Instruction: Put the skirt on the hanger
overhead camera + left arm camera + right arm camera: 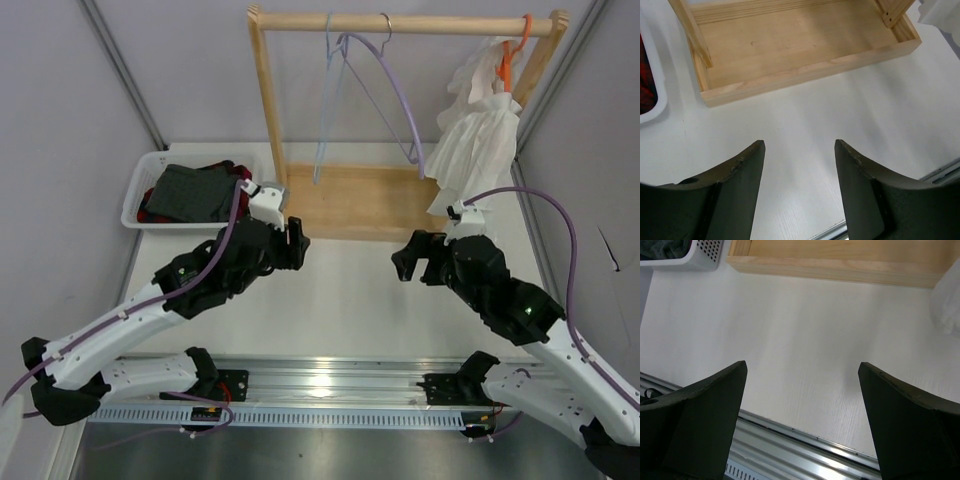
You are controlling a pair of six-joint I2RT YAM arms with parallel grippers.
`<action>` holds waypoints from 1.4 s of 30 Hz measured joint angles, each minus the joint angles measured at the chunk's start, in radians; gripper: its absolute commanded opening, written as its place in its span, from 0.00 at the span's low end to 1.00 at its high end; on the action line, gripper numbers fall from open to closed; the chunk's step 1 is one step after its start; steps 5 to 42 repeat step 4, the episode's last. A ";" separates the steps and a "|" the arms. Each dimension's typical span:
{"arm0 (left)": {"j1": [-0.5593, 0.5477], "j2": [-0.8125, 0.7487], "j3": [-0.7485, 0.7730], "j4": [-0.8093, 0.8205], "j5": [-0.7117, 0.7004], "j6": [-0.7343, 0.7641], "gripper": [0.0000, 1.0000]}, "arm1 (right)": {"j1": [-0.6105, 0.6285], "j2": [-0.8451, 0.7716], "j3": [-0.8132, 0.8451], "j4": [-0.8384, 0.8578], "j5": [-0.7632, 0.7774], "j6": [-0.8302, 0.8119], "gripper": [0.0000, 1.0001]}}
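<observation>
The white crinkly skirt (475, 130) hangs on the orange hanger (508, 60), whose hook is over the wooden rail (400, 22) at the far right. A corner of the skirt shows in the right wrist view (947, 307) and in the left wrist view (942, 12). My left gripper (296, 243) is open and empty above the white table, near the rack's base. My right gripper (408, 258) is open and empty, below and left of the skirt. Both wrist views show wide-apart jaws over bare table: the left gripper (799, 145) and the right gripper (802, 365).
A wooden rack with a flat base (350, 200) stands at the back. A lilac hanger (395, 95) and a pale blue wire hanger (328, 100) hang on its rail. A white basket (145, 185) with dark grey and red clothes sits at the back left. A metal rail (320, 385) runs along the near edge.
</observation>
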 measured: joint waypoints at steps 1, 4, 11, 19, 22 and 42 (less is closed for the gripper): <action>0.000 -0.005 -0.006 -0.001 0.000 -0.003 0.64 | 0.000 0.001 -0.003 0.002 0.002 -0.002 1.00; 0.000 -0.016 -0.013 -0.001 0.000 -0.018 0.64 | 0.000 0.002 -0.006 0.003 0.013 -0.008 0.99; 0.000 -0.016 -0.013 -0.001 0.000 -0.018 0.64 | 0.000 0.002 -0.006 0.003 0.013 -0.008 0.99; 0.000 -0.016 -0.013 -0.001 0.000 -0.018 0.64 | 0.000 0.002 -0.006 0.003 0.013 -0.008 0.99; 0.000 -0.016 -0.013 -0.001 0.000 -0.018 0.64 | 0.000 0.002 -0.006 0.003 0.013 -0.008 0.99; 0.000 -0.016 -0.013 -0.001 0.000 -0.018 0.64 | 0.000 0.002 -0.006 0.003 0.013 -0.008 0.99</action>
